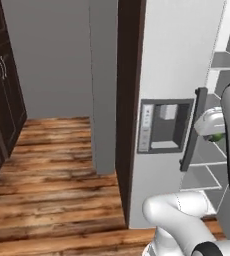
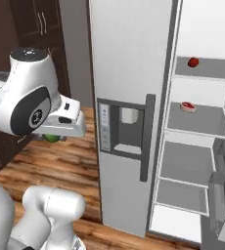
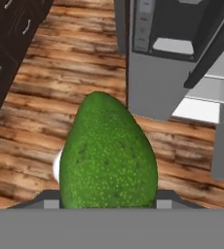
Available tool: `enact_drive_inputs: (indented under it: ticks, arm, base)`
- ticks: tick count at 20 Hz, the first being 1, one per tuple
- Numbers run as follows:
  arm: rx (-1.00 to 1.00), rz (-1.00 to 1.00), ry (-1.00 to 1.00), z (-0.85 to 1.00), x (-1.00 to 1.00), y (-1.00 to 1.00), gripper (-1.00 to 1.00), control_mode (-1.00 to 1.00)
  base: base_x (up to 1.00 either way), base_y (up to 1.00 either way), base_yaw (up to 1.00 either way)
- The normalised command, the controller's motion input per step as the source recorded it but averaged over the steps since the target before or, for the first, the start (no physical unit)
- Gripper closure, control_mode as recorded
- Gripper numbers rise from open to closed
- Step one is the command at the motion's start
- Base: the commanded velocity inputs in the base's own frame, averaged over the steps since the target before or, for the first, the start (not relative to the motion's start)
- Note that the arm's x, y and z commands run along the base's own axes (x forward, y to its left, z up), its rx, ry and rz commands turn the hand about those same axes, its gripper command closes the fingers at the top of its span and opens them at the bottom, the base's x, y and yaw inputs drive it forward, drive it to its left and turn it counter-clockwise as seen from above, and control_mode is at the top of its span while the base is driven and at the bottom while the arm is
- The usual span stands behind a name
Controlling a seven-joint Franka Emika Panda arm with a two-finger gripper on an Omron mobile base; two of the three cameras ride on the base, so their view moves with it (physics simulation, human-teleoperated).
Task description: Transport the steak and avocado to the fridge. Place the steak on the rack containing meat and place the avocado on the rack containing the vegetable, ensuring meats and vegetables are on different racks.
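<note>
Hand view | avocado (image 3: 109, 155): glossy, speckled green, pear-shaped | tool (image 3: 109, 204): clamped on avocado

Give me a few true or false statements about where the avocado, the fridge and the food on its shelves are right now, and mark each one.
1. The gripper holds the avocado. True.
2. The fridge has its right door shut. False: that side stands open and the shelves show.
3. A red marbled piece of meat lies on the second shelf from the top. True.
4. The avocado already lies on a fridge shelf. False: it is still in the gripper, over the wooden floor.
5. A small round red item sits on the shelf above the meat. True.
</note>
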Motion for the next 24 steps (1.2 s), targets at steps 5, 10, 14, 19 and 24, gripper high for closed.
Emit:
enact_drive_inputs:
  ticks: [5,10,14,19,24]
  arm:
    - [0.0,0.0,0.0,0.0,0.0,0.0,1.0,1.0]
    - [0.0,0.0,0.0,0.0,0.0,0.0,1.0,1.0]
    - [0.0,0.0,0.0,0.0,0.0,0.0,1.0,1.0]
    - [0.0,0.0,0.0,0.0,0.0,0.0,1.0,1.0]
    - [0.0,0.0,0.0,0.0,0.0,0.0,1.0,1.0]
  base:
    - [0.17,-0.09,-0.46]
    - [0.59,0.0,-0.27]
    - [0.45,-0.36,-0.03]
    - [0.35,-0.58,-0.14]
    - [0.08,-0.16,-0.23]
